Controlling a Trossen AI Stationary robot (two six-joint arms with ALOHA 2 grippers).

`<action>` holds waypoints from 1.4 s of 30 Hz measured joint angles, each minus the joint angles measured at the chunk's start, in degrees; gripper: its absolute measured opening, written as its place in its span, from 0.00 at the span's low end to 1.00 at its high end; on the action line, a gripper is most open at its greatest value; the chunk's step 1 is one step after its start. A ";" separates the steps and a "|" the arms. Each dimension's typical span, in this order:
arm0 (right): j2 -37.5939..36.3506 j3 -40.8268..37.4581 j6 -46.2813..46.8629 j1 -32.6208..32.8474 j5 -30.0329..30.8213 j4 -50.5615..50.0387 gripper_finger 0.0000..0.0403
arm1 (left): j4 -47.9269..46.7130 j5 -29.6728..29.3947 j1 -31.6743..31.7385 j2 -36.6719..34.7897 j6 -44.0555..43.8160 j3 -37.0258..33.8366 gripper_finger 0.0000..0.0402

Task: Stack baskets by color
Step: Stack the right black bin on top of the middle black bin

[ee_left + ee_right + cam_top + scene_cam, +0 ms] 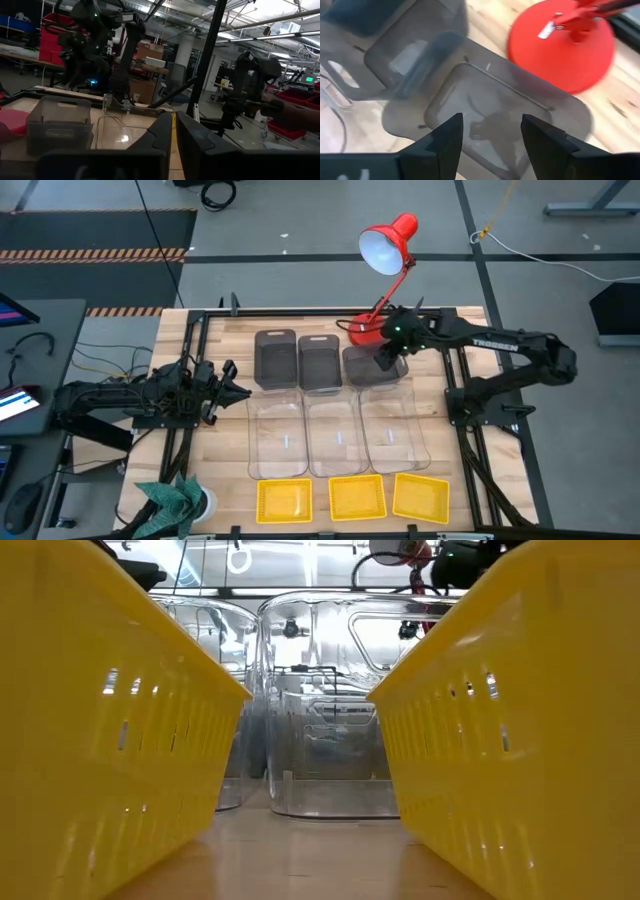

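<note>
On the wooden counter (440, 395) nine baskets lie in three rows, and the red desk lamp (388, 248) at the far edge serves as the landmark. Nearest the lamp's round base (560, 45) is the right-hand dark grey basket (372, 366), with the middle grey basket (320, 363) and the left grey basket (276, 358) in line beside it, each farther from the lamp. One row farther from the lamp lie three clear baskets (336, 435), side by side and close together. Farthest from the lamp, along the near edge, sit three yellow baskets (357, 497), apart from one another.

The right claw (388, 360) hangs over the grey basket just beside the lamp base; in its wrist view the two dark fingers (447, 142) stand spread apart above the basket's inside, released and grasping nothing.

The left claw (238, 391) waits well away from the lamp, off the left end of the clear row, its fingers (197, 145) shut with nothing between them.

In the low view two yellow baskets fill the sides, with a clear basket (330, 710) between them behind.
</note>
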 joint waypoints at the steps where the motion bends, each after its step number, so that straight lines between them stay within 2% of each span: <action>1: 1.42 0.94 0.28 0.31 -0.18 -0.02 0.52 | 0.01 0.00 0.00 0.01 0.00 0.01 0.07; 12: 15.57 11.71 2.67 5.69 -0.28 -0.13 0.53 | 0.01 0.00 0.00 0.02 0.00 0.02 0.08; 22: 26.60 21.41 2.93 8.43 -0.23 -4.17 0.53 | 0.01 0.00 0.00 0.02 0.00 0.00 0.08; 29: 31.34 25.50 2.95 8.50 0.29 -7.55 0.53 | 0.01 0.00 0.00 0.01 0.00 0.00 0.08; 42: 35.29 25.65 2.47 8.61 1.89 -6.92 0.53 | -0.08 0.00 0.00 0.00 0.00 0.00 0.09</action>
